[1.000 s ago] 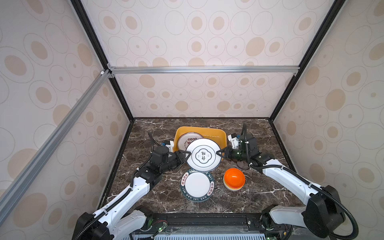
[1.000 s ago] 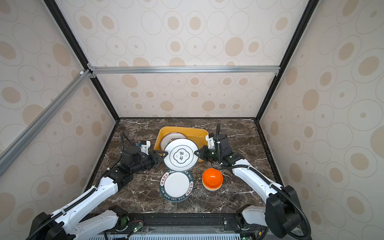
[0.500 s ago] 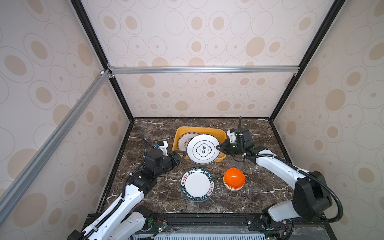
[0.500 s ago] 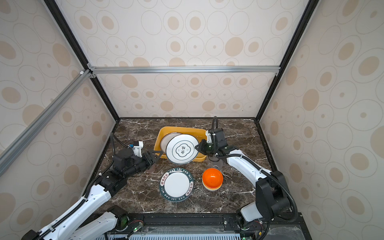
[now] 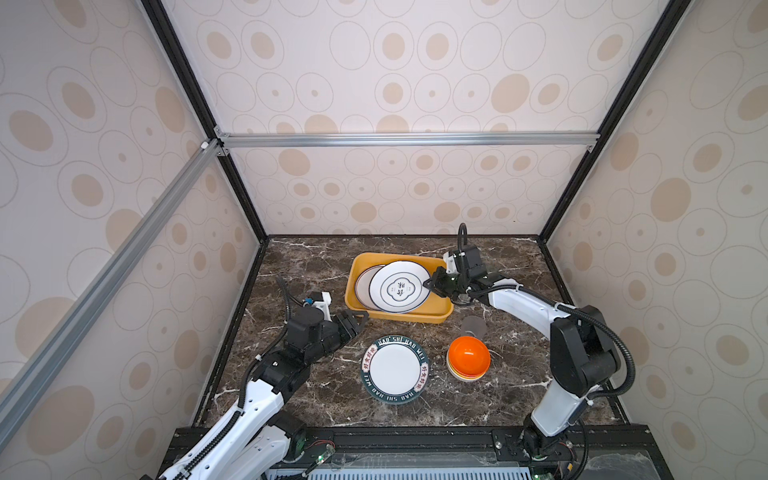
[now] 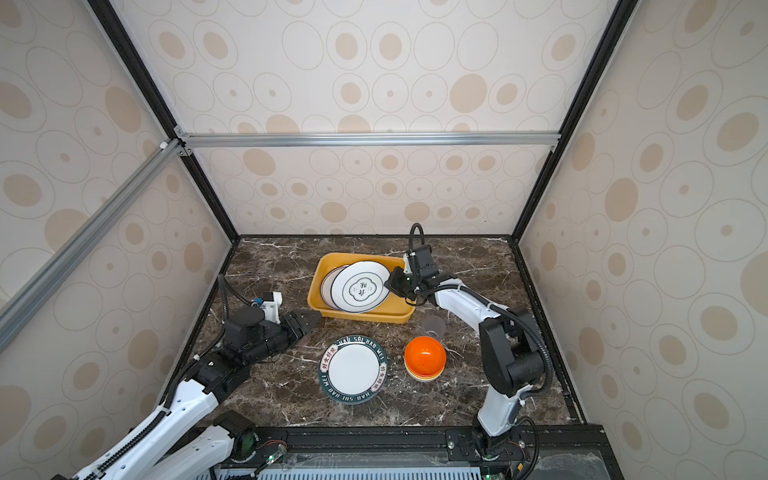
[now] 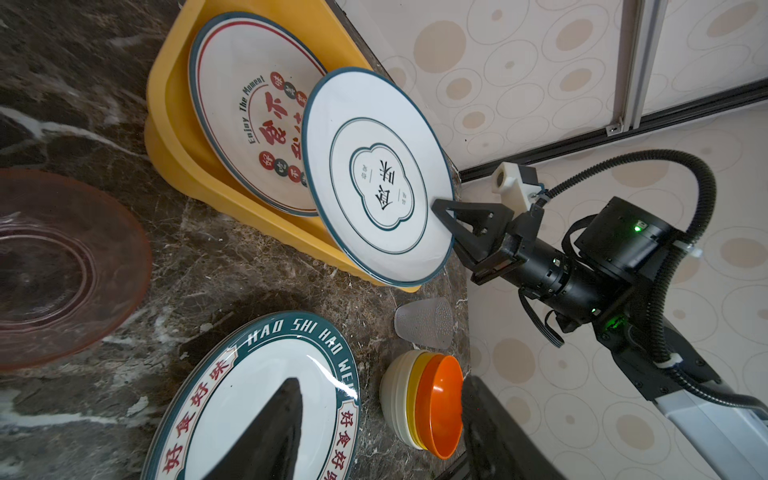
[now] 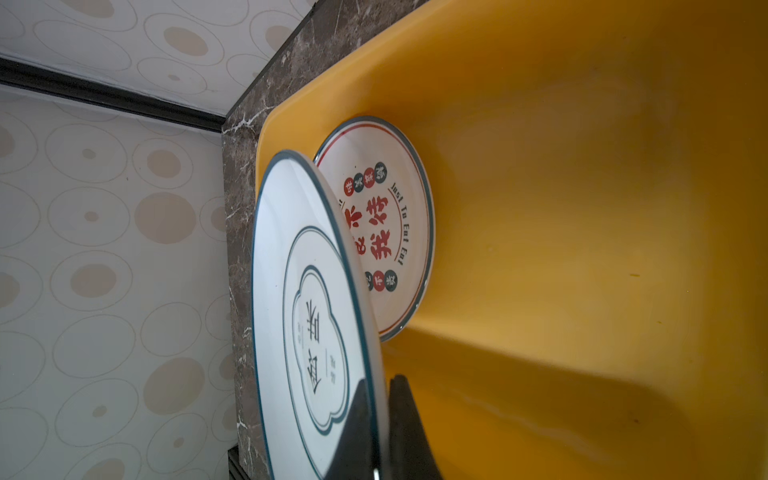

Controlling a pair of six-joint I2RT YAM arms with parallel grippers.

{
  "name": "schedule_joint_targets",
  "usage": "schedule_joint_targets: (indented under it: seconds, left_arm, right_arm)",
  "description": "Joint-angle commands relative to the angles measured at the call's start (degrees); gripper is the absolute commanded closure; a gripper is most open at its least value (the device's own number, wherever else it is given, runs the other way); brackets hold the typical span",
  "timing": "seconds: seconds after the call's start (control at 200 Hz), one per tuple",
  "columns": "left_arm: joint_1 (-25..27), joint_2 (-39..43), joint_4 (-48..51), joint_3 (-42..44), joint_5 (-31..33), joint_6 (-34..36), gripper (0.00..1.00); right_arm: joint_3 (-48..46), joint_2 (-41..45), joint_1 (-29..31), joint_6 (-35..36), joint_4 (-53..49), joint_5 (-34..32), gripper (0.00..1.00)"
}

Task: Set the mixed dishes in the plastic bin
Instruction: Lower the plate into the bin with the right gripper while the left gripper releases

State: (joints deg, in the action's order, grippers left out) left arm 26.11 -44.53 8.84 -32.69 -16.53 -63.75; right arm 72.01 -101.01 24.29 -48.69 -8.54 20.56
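My right gripper (image 5: 430,284) is shut on the rim of a white plate with black characters (image 5: 400,286). It holds the plate tilted over the mustard-yellow plastic bin (image 5: 399,319); the right wrist view shows the fingers pinching its edge (image 8: 380,386). Under it, a plate with red characters (image 7: 249,120) lies inside the bin. My left gripper (image 5: 358,321) is open and empty, left of the bin's front corner. On the table lie a green-rimmed lettered plate (image 5: 395,370), a bowl stack with orange on top (image 5: 468,357), a greyish cup (image 5: 473,326) and a pinkish translucent plate (image 7: 54,266).
The marble table (image 5: 511,374) is walled in by patterned panels on three sides, and black frame posts stand at the back corners. The right arm (image 5: 523,307) arches over the table's right side, above the greyish cup.
My left gripper has let go of the plate, opened wider and drawn back to the left. My right gripper has carried the plate backwards over the bin.
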Motion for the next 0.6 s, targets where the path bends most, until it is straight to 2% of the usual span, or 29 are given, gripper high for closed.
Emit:
schedule_joint_targets:
  seconds: [0.0, 0.32, 0.595]
  left_arm:
    - [-0.31, 0.76, 0.86, 0.27, 0.81, 0.03, 0.39]
    - [-0.28, -0.24, 0.39, 0.52, 0.73, -0.15, 0.39]
    - [-0.27, -0.91, -0.27, 1.07, 0.39, -0.49, 0.39]
  right_arm:
    - [3.59, -2.35, -0.35, -1.82, 2.42, -0.19, 1.0]
    - [8.8, -10.12, -0.39, -2.86, 2.98, -0.17, 1.0]
    - [10.21, -13.47, -0.11, -3.37, 4.17, -0.08, 1.0]
